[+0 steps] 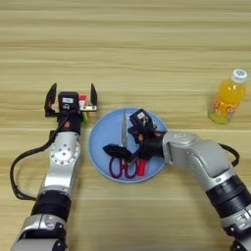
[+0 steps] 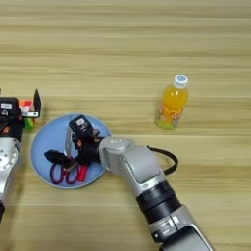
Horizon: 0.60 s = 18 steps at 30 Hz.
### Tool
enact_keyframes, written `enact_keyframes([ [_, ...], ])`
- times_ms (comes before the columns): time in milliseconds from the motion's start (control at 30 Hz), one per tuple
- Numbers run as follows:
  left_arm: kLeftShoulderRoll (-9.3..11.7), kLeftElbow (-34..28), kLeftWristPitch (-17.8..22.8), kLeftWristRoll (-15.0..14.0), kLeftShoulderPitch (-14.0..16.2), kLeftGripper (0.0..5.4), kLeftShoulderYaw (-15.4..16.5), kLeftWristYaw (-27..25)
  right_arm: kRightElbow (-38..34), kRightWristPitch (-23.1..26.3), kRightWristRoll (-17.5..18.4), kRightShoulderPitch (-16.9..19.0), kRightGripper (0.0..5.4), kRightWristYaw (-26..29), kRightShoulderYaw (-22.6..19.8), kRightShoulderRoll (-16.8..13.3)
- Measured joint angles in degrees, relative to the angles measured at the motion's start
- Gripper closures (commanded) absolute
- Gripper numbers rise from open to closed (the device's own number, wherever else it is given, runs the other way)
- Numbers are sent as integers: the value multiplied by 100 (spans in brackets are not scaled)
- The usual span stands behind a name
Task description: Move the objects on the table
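Right end effector (image 1: pixel 128 141) sits over the plate (image 1: pixel 100 164), the landmark for all positions below. Its two black fingers are spread: one points toward the near-left part of the plate, the other toward the far side. The scissors (image 1: pixel 125 159) lie between them on the plate surface, red handles at the near rim and steel blades pointing toward the far rim. Whether the fingers touch the scissors cannot be told; nothing appears clamped. A red object lies just right of the handles and is partly covered by the wrist. The spread fingers bracketing the scissors suggest either an approach to grasp or a release just made; the plate serves as the holding surface in either case.

Left end effector (image 1: pixel 71 98) is just beyond the plate's far-left rim. Its fingers are wide apart and level, pointing toward the far side. The Rubik's cube (image 1: pixel 87 105) is at the inner side of the right-hand finger, largely hidden by the wrist housing. Contact cannot be confirmed, and no closure on the cube is evident. This posture fits staging beside the cube rather than carrying it.

The bottle (image 1: pixel 228 100) stands upright on the desk (image 1: pixel 147 44), well to the right of the plate and slightly farther away, out of reach of both end effectors. It is judged not yet handled. The far region of the desk beyond the plate carries nothing visible.
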Motion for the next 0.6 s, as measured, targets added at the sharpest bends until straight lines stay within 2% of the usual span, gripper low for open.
enact_keyframes([
  [600,-4,-5,0,1,2,0,-31,20,779,-466,-130,-218,268,83,-144,141],
])
